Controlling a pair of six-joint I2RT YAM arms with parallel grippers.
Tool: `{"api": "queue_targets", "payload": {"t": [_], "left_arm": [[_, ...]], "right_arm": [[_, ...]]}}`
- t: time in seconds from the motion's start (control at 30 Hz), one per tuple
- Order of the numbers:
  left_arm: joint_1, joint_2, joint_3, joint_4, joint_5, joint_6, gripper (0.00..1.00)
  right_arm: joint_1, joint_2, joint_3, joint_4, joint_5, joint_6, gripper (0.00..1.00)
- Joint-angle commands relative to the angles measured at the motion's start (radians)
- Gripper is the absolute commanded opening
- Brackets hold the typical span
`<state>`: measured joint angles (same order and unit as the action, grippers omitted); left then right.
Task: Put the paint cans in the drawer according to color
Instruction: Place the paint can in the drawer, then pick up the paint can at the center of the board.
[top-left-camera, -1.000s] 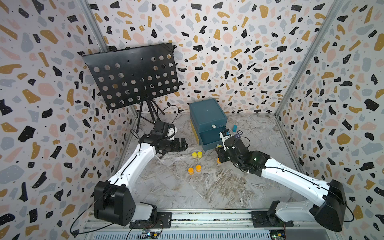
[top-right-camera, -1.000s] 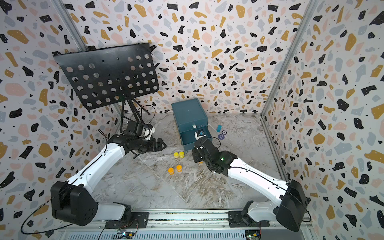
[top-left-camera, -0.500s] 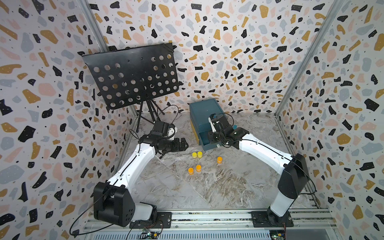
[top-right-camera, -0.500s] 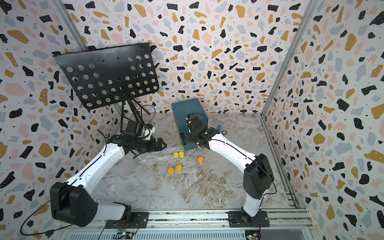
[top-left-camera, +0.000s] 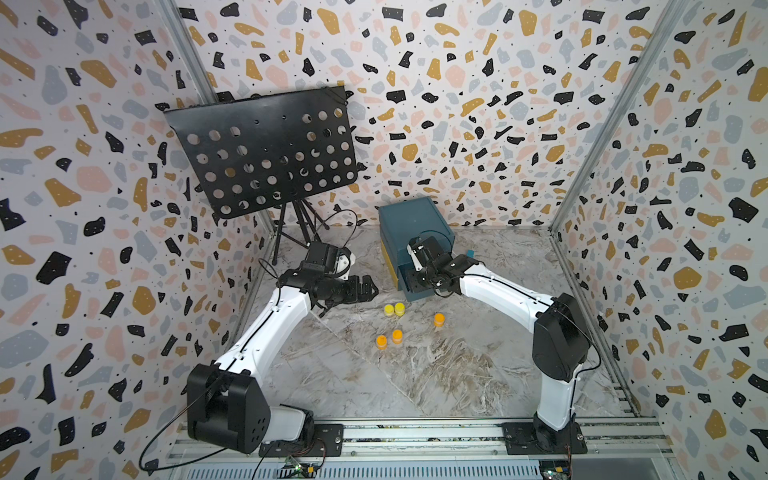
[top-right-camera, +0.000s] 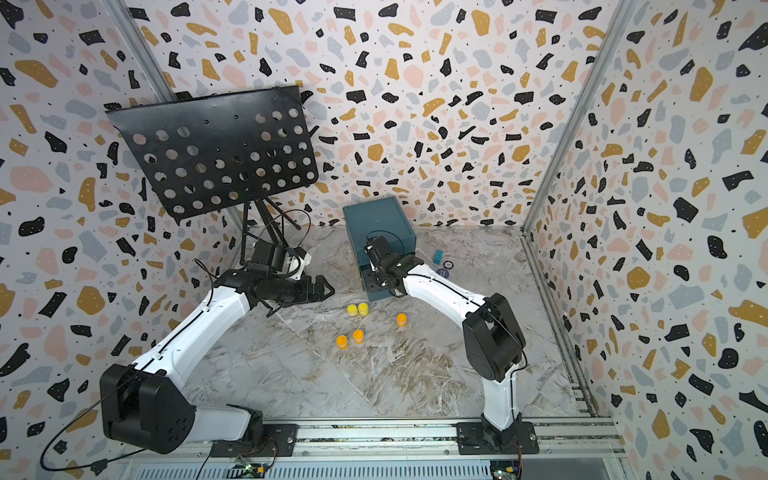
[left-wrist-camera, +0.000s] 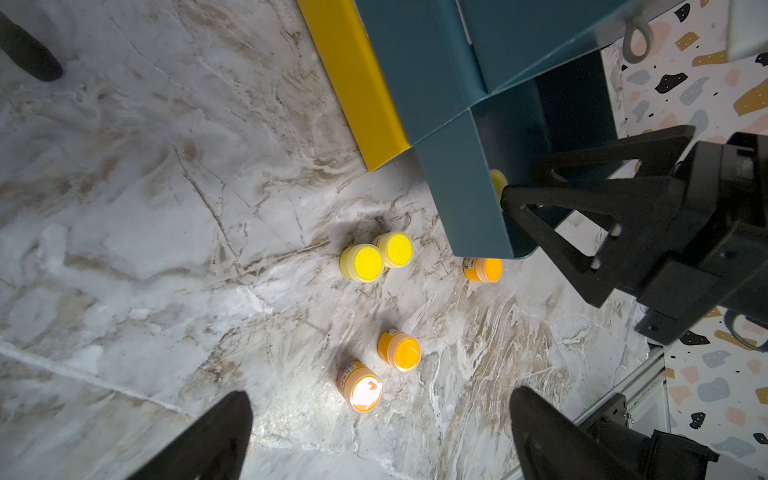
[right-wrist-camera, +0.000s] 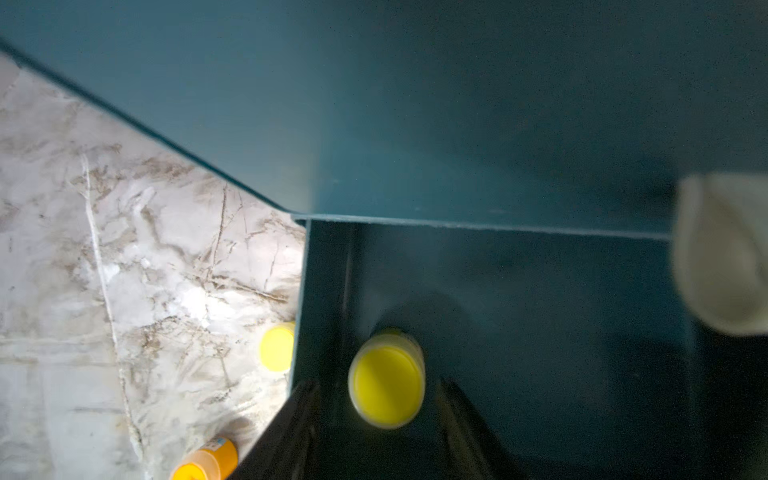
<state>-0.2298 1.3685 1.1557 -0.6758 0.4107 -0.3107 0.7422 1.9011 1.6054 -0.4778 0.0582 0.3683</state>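
Two yellow paint cans and three orange paint cans stand on the marble floor in front of the teal drawer cabinet. My right gripper hangs open over the pulled-out lower drawer. A third yellow can lies in that drawer between the fingers, with a gap on each side. My left gripper hovers open and empty to the left of the cans, its fingers spread wide.
A black perforated music stand stands at the back left. A small teal block and dark discs lie right of the cabinet. A blurred pale round thing shows beside the drawer. Speckled walls enclose three sides.
My right arm has swung from the floor by the cans up to the lower drawer. Its jaws have widened, and the yellow can sits free between them. The left arm has stayed still.
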Motion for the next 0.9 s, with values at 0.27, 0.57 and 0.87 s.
{"api": "queue_targets", "payload": {"t": [0.27, 0.57, 0.87], "left_arm": [[-0.001, 0.06, -0.018, 0.024, 0.067, -0.019, 1.0], [-0.038, 0.177, 0.083, -0.022, 0.041, -0.038, 1.0], [-0.039, 0.371, 0.461, -0.026, 0.064, -0.1, 1.0]], "right_arm": [[-0.001, -0.324, -0.164, 0.108, -0.047, -0.014, 0.55], [0.023, -0.656, -0.626, 0.367, -0.09, 0.15, 0.48], [0.132, -0.665, -0.883, 0.581, 0.018, 0.294, 0.52]]}}
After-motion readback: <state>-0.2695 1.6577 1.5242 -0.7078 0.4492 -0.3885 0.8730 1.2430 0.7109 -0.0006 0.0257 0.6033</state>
